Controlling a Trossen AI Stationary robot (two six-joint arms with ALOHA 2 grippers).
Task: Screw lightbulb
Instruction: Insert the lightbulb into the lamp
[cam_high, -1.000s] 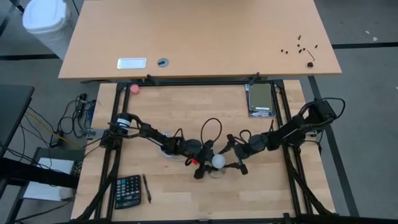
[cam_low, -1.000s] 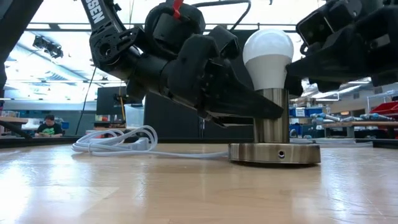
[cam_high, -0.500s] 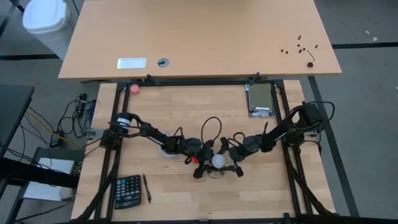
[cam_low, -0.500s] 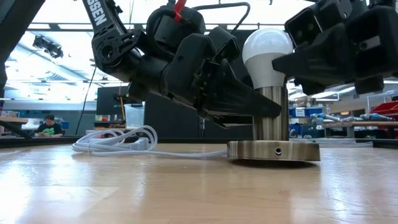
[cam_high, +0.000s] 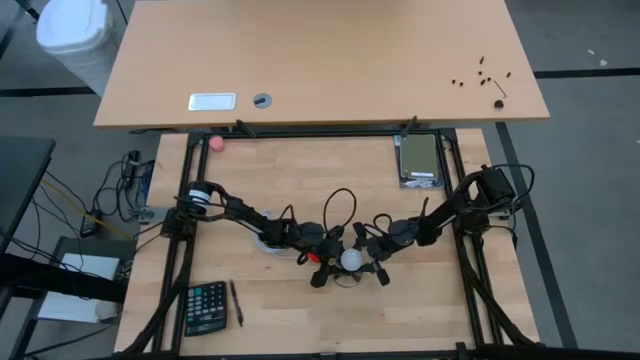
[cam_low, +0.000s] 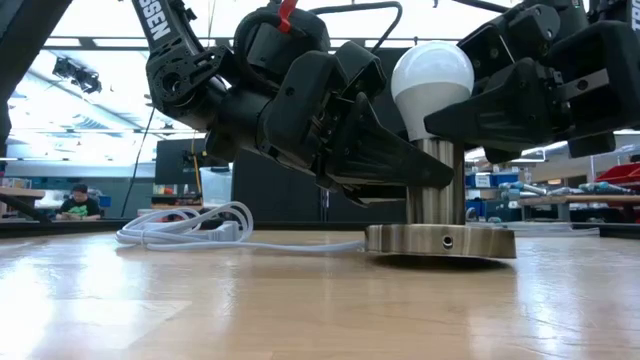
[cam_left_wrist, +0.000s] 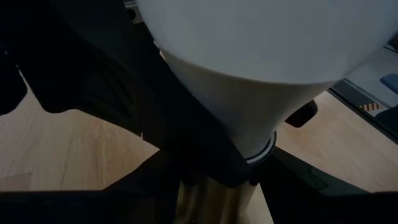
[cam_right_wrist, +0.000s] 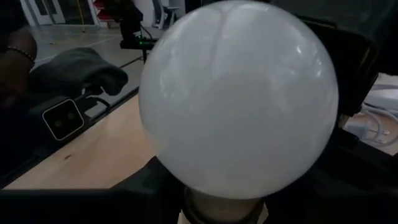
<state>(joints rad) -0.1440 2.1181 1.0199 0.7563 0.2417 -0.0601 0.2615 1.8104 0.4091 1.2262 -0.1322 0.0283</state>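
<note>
Left hand (cam_low: 415, 170) clamps the socket (cam_low: 436, 190); right hand (cam_low: 450, 110) closes on the bulb (cam_low: 432, 85). Twist gently, keeping bulb upright.

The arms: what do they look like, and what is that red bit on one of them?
Both arms are black, built of chunky jointed links. The left arm carries white lettering near its upper joint, a thin black cable looping over it and a small red tab on top. Each gripper, left and right, ends in broad, wedge-shaped black fingers. What the red tab does, the views don't show.
</note>
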